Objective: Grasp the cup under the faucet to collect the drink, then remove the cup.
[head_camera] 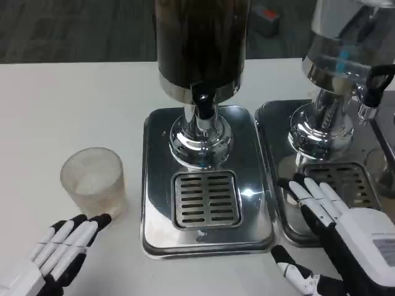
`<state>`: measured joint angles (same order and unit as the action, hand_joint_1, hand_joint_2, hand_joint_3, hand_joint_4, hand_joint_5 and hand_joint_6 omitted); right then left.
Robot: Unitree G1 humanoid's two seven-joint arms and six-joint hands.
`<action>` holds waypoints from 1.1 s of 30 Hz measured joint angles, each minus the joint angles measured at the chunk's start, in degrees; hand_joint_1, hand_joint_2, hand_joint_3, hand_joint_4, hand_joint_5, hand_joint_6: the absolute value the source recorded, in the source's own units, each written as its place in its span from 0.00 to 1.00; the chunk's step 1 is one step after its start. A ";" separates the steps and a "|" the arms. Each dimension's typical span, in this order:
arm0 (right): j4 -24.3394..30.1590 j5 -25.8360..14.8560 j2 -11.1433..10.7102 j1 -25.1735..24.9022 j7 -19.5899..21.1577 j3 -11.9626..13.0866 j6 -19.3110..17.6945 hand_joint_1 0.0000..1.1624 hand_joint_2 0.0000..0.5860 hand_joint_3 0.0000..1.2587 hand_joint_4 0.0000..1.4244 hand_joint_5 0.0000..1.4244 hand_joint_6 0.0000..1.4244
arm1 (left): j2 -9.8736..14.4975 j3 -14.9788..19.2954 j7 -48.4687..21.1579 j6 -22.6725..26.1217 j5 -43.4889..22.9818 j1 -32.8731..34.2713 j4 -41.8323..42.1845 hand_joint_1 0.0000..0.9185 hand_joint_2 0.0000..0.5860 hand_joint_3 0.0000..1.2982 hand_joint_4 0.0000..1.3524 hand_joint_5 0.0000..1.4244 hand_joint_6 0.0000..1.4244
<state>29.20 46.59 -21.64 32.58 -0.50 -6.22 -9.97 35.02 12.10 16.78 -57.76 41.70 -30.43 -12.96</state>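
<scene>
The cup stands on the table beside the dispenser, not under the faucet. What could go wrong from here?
1. The cup is clear, light-looking plastic; the left hand, open just beside it, might tip it while closing.
2. The drip tray has a raised rim; a dragged cup could catch there.
3. The right hand rests over the neighbouring dispenser's tray and could bump it.

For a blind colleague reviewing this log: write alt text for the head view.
A clear plastic cup stands on the white table, left of a drink dispenser whose drip tray is bare under the faucet. The left hand lies open just below the cup; the right hand rests open beside a second dispenser.
</scene>
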 measured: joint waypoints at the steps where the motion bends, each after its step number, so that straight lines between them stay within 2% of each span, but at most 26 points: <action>1: 0.00 -0.36 -0.01 -0.04 0.00 0.11 -0.01 0.36 0.71 0.04 0.00 0.01 0.18 | 0.00 -0.10 0.00 -0.30 -0.85 0.13 -0.57 0.00 0.06 0.00 0.00 0.00 0.01; 12: -0.51 -4.96 0.67 -0.10 -0.16 0.46 -0.03 0.29 0.68 0.04 0.01 0.04 0.21 | -1.08 -2.10 -0.69 -0.92 -12.21 1.89 -5.70 0.00 0.09 0.00 0.00 0.00 0.06; 18: -2.14 -8.74 1.65 0.29 -0.94 0.32 0.07 0.25 0.64 0.04 0.02 0.06 0.22 | -4.28 -2.97 -4.96 1.52 -24.32 4.06 -8.44 0.00 0.10 0.00 0.00 0.00 0.08; 23: -2.66 -11.74 3.18 0.12 -1.31 0.06 0.29 0.24 0.64 0.05 0.02 0.07 0.22 | -6.58 -3.06 -7.82 4.64 -30.33 7.19 -9.29 0.00 0.08 0.00 0.00 0.00 0.09; 28: -2.95 -12.62 3.44 -0.23 -1.55 -0.66 0.53 0.24 0.66 0.06 0.04 0.08 0.22 | -7.27 -2.56 -9.03 6.51 -31.55 10.85 -11.71 0.00 0.05 0.00 0.00 0.00 0.12; 33: -2.95 -13.28 3.71 -0.54 -1.83 -1.24 0.88 0.24 0.66 0.09 0.07 0.10 0.22 | -7.27 -1.75 -9.05 7.81 -31.12 14.84 -14.59 0.11 0.00 0.00 0.00 0.04 0.15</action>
<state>26.25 33.31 -17.94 32.04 -2.33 -7.46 -9.09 27.75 10.36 7.73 -49.94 10.58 -15.59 -27.55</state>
